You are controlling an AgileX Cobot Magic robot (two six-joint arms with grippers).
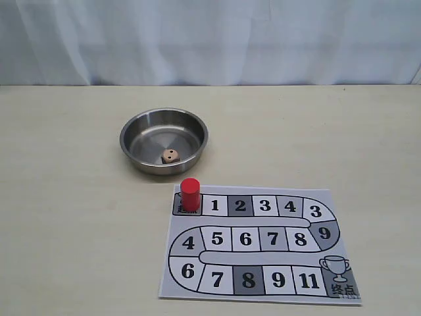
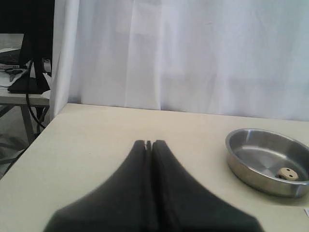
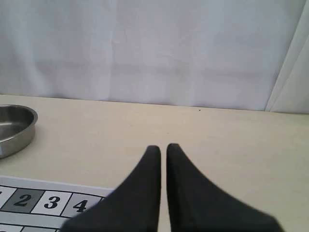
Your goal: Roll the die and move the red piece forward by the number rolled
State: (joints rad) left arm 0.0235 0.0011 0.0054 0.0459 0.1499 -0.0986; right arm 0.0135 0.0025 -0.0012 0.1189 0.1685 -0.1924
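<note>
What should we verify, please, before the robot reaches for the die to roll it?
1. Die lies inside the steel bowl, nothing on it: ok.
2. Die's top number is readable: cannot tell, too small.
3. Red piece stands upright on the square just before square 1: ok.
4. Paper game board lies flat, with its numbered squares free of objects: ok.
5. Left gripper is ready to grasp: not ok, the jaws are shut.
6. Table between the left gripper and the bowl is free of obstacles: ok in the left wrist view.
</note>
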